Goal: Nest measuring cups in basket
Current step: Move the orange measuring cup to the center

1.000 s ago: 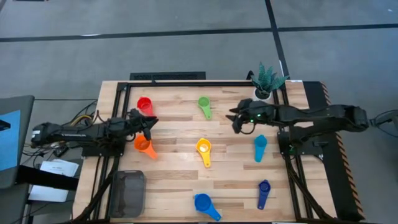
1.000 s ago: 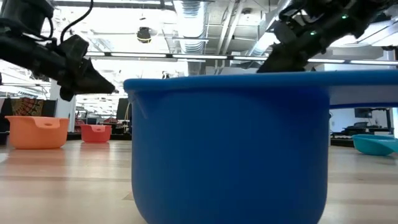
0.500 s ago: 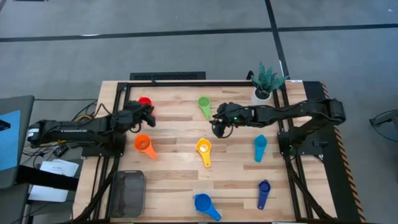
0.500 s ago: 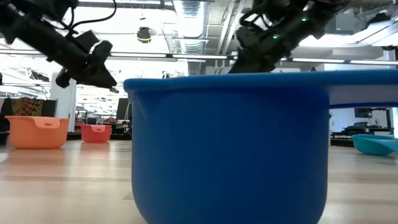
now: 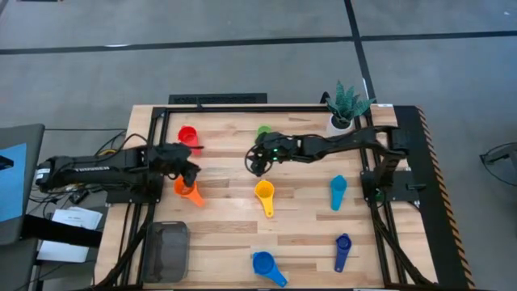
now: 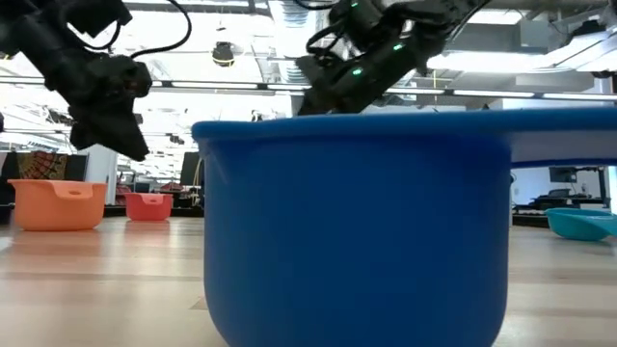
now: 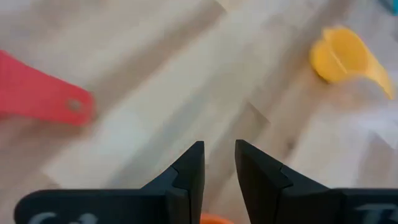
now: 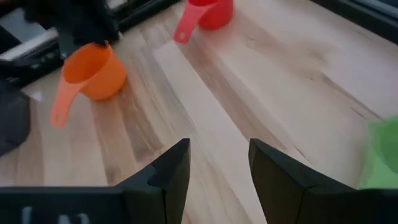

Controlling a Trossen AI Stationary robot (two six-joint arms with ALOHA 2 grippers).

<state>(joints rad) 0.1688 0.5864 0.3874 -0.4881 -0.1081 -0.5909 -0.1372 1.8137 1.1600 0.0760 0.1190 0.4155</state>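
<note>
Overhead and wrist views of the wooden table [image 5: 226, 226] with seven measuring cups spread across it. The red cup [image 5: 187, 135] lies at the far left, the orange cup [image 5: 187, 190] nearer on the left, the yellow cup [image 5: 264, 194] at centre. The green cup [image 5: 263, 129], far centre, is mostly hidden under the right arm. The teal cup [image 5: 338, 191] sits to the right, the dark blue-purple cup [image 5: 342, 250] near right, and the blue cup [image 5: 266, 267] at the near edge, filling the low view. The dark grey basket [image 5: 166, 250] stands at the near left corner, holding no cup.

The left gripper [image 5: 188, 167] hovers between the red and orange cups; its fingers [image 7: 189, 174] stand a narrow gap apart, holding nothing. The right gripper [image 5: 255, 162] reaches leftward over the table centre, just beside the green cup; its fingers [image 8: 171, 171] are parted wider and empty. A potted plant [image 5: 346, 105] stands at the far right.
</note>
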